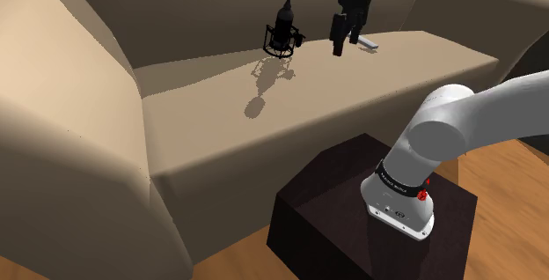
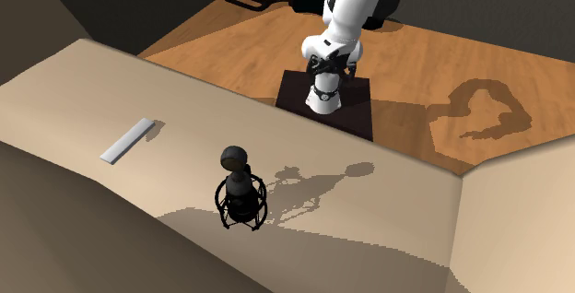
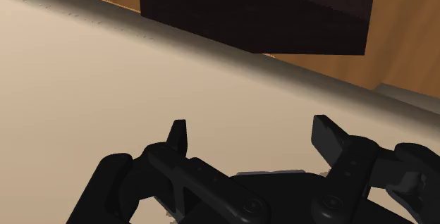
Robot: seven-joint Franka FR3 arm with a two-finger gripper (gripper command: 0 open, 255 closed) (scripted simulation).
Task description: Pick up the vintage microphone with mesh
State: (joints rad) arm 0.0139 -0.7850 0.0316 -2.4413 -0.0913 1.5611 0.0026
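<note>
The shoulder camera is sitting beside and slightly behind the stand (image 1: 325, 199), looking down across the sofa seat (image 1: 211, 102) from middle distance. The second exterior camera is looking down from above the sofa's backrest, facing the arm (image 2: 336, 24) across the seat. Both are taking in the seat, the stand and the microphone (image 1: 281, 30). The wrist camera is hovering close over the seat, facing the stand and the wooden floor (image 3: 402, 32).

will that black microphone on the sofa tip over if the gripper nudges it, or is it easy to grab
Probably tippy: the microphone stands upright, tall and narrow, on the sofa seat. Its round head sits high, so a push there would likely topple it. The thin frame around its body looks stiff but may snag the open gripper.
</note>
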